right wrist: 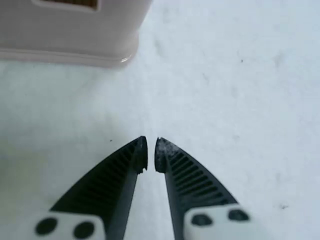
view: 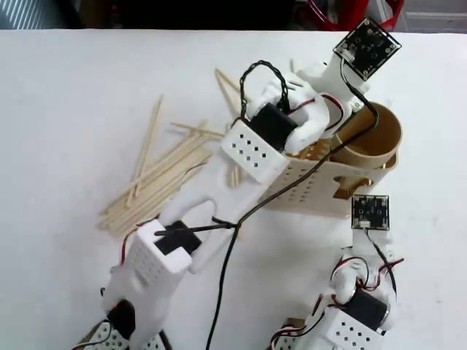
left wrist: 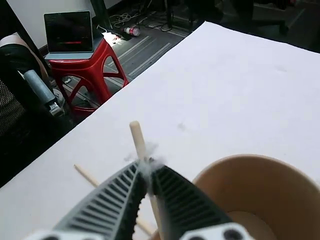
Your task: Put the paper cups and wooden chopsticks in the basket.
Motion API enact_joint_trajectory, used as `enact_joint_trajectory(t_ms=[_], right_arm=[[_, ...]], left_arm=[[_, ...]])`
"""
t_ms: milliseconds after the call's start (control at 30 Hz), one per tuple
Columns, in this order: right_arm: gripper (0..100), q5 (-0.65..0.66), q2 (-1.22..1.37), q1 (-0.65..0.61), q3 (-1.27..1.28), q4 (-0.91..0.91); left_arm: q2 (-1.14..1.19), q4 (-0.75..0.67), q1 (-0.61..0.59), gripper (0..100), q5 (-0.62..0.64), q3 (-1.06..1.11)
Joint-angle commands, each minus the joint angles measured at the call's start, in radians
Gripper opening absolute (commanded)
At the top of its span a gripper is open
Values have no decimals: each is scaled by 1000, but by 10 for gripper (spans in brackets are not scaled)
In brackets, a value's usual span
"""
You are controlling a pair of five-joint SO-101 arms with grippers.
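Chopstick in left tool, lower end hidden

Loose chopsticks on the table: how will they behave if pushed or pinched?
Chopsticks look thin, straight wood: probably stiff and light. They lie fanned and overlapping, so a push likely scatters or rolls them. The left tool is pinching one stick, so single pinches seem workable.

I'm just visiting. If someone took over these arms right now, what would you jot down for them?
Left gripper: shut on one chopstick, above the paper cup that sits in the basket.
Right gripper: shut, empty, over the table beside the basket.
Done: one cup in.
To do: drop this chopstick in, then the chopstick pile on the table.
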Motion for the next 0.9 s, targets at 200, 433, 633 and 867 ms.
enact_joint_trajectory(t_ms=[200, 433, 633, 867], right_arm=[[42, 0, -5, 1, -37, 10], [42, 0, -5, 1, -37, 10], [42, 0, -5, 7, -38, 10], [42, 0, -5, 5, -38, 10]], left_arm=[[-31, 17, -13, 46, 0, -83], [-31, 15, -33, 139, 48, -83], [42, -46, -47, 138, 51, -92], [114, -52, -51, 88, 44, -94]])
